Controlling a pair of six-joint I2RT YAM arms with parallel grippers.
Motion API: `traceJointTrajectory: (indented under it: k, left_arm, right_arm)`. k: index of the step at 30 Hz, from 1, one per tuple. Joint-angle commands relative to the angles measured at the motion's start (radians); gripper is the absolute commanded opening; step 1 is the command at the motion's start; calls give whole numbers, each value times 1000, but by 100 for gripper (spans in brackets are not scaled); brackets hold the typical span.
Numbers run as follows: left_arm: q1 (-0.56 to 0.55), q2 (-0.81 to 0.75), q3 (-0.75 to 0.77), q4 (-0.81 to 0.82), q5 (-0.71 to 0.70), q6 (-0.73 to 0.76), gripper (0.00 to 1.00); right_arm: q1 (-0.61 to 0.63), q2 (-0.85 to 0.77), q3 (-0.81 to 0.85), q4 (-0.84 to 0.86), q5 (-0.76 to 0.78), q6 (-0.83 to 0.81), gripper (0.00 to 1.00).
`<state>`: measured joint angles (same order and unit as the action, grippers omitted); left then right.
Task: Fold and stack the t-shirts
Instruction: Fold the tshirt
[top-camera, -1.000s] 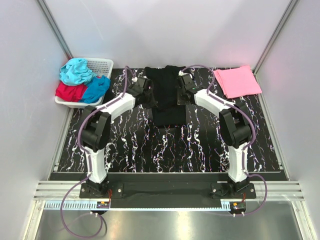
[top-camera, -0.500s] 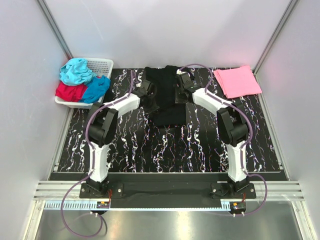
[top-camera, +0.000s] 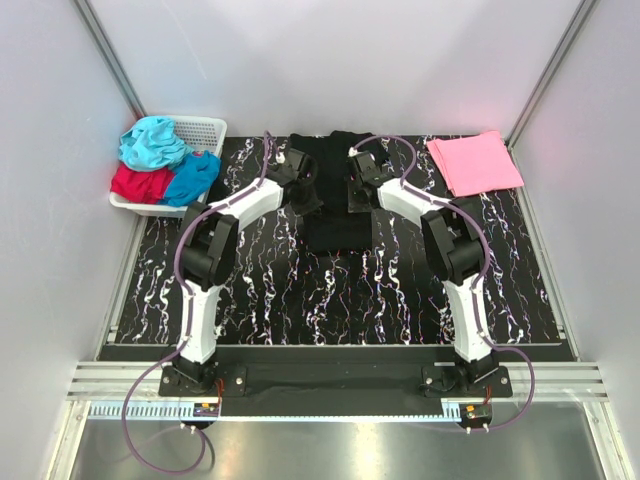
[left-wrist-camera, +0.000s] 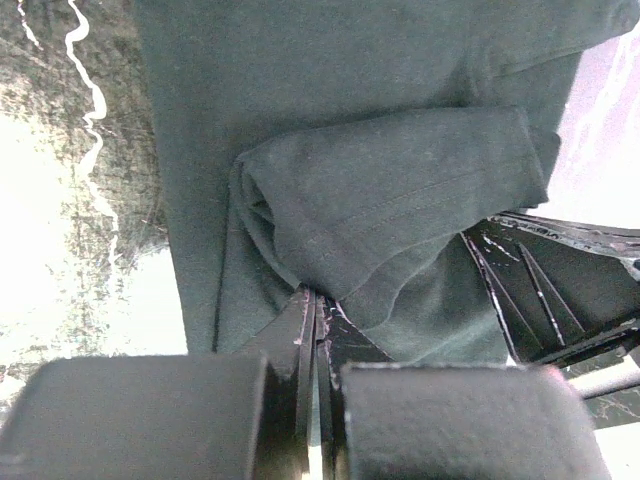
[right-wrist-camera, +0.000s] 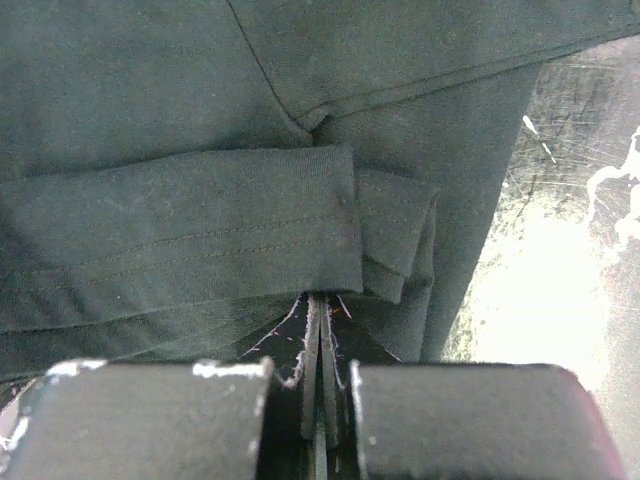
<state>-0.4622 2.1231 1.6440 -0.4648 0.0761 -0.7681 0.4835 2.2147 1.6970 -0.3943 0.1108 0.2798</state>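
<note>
The left gripper (left-wrist-camera: 316, 310) is clenched, its two fingers pressed flat together on a thin edge of the black t-shirt (left-wrist-camera: 330, 90); just ahead of the tips a hemmed flap of that shirt lies folded over the body of the cloth, bunched into a rounded roll at its left end; the white-veined black table (left-wrist-camera: 70, 200) shows to the left of the cloth. The right gripper (right-wrist-camera: 320, 310) is clamped in the same way, its fingers meeting on a pinch of the black t-shirt (right-wrist-camera: 150, 90) just below a flat flap with a double-stitched hem; a bright patch of table (right-wrist-camera: 560, 250) lies to the right.

From above, the left gripper (top-camera: 300, 188) sits at the shirt's left edge and the right gripper (top-camera: 356, 188) at its right edge, facing each other across the cloth; the black t-shirt (top-camera: 338, 228) lies on the far middle of the table (top-camera: 300, 295) as a narrow strip running from the far edge toward the near side. The pink t-shirt (top-camera: 476, 162) lies folded flat at the far right corner, well apart from the black one; at the far left corner the white basket (top-camera: 208, 128) holds the teal t-shirt (top-camera: 150, 142), the red t-shirt (top-camera: 135, 184) and the blue t-shirt (top-camera: 195, 176), all crumpled and touching one another.
</note>
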Motion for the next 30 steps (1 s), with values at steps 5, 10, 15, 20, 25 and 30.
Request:
traceJointTrajectory:
  k: [5, 10, 15, 20, 25, 30]
  left_arm:
    - [-3, 27, 77, 5, -16, 7, 0]
    - [-3, 77, 158, 6, -33, 19, 0]
    - [5, 158, 272, 3, -50, 29, 0]
    - [39, 208, 349, -3, -73, 16, 0]
    - [79, 218, 398, -18, -216, 1, 0]
    - [115, 179, 373, -14, -265, -8, 0]
  right_arm:
    - [3, 33, 82, 2, 24, -36, 0]
    - [-9, 103, 216, -28, 41, -68, 0]
    - [-25, 184, 380, -72, 56, -85, 0]
    - [-48, 259, 576, -129, 61, -96, 0]
    - [-65, 359, 750, -202, 66, -105, 0]
    - [-68, 343, 767, -210, 73, -116, 0]
